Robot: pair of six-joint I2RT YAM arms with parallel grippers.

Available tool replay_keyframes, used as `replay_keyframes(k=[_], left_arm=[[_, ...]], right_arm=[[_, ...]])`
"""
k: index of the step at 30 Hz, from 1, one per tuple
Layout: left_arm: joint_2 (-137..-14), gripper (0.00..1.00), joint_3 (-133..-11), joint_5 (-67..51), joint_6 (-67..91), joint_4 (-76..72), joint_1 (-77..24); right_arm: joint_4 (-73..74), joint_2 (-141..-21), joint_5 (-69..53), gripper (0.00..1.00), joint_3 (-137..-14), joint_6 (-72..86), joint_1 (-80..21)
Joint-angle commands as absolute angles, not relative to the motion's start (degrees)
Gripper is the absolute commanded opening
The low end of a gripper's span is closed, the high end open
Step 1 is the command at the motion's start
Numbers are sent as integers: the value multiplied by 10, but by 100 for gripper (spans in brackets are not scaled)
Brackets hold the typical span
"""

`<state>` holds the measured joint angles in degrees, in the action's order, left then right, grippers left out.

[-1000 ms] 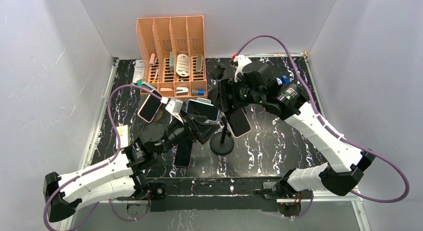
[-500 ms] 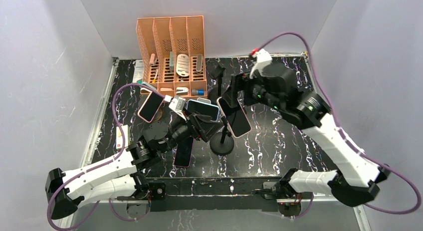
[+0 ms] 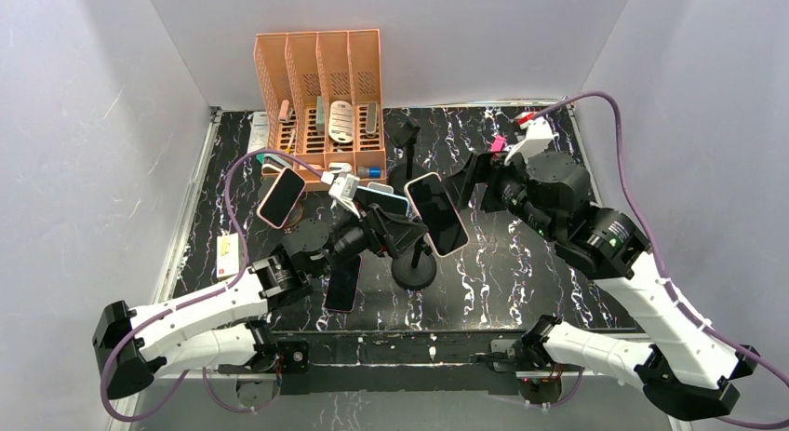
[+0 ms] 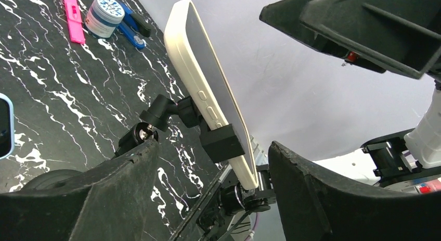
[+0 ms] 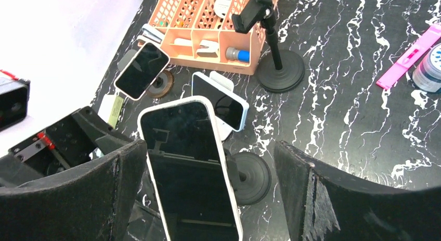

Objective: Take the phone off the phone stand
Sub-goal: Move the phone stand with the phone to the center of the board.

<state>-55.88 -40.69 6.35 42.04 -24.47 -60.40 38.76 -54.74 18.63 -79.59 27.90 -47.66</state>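
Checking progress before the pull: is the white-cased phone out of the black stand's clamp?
No, the white-cased phone sits held in the black stand's clamp.

**benchrat:** What clutter have we got here? We count an orange organizer [image 5: 208,22] far ahead of the right pincer [image 3: 470,184], with small bits in its slots. An empty black stand [image 5: 274,64] sits just beside it.

**wristcam_fan:** Yep, and in that pincer's own camera we see a pink strip [image 5: 411,56] and a round jar [image 5: 429,72] off to its right. To its left are a pink-cased phone [image 5: 141,70] and a white-cased phone [image 5: 219,103]. A dark phone [image 3: 342,282] lies flat behind the left pincer [image 3: 395,231].
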Motion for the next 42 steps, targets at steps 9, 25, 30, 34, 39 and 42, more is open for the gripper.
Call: replay_keyframes(k=[9,25,30,34,39,42], left_arm=[[-579,56,-418,50,440,-288,-605],[-595,34,-393,45,427,-336,-605],[-593,22,-385,43,415,-338,-604],[-584,8,-371,45,400,-339,-604],[-577,0,-357,53,375,-330,-604],[-571,0,-349,59,352,-330,-604]], right_arm=[[326,-500,121,99,-766,269,-479],[349,-522,119,99,-772,241,-479],[431,-582,113,99,-841,242,-479],[492,-637,102,99,-899,235,-479],[522,-669,95,99,-942,214,-479],[561,-694,96,99,-977,200,-480]])
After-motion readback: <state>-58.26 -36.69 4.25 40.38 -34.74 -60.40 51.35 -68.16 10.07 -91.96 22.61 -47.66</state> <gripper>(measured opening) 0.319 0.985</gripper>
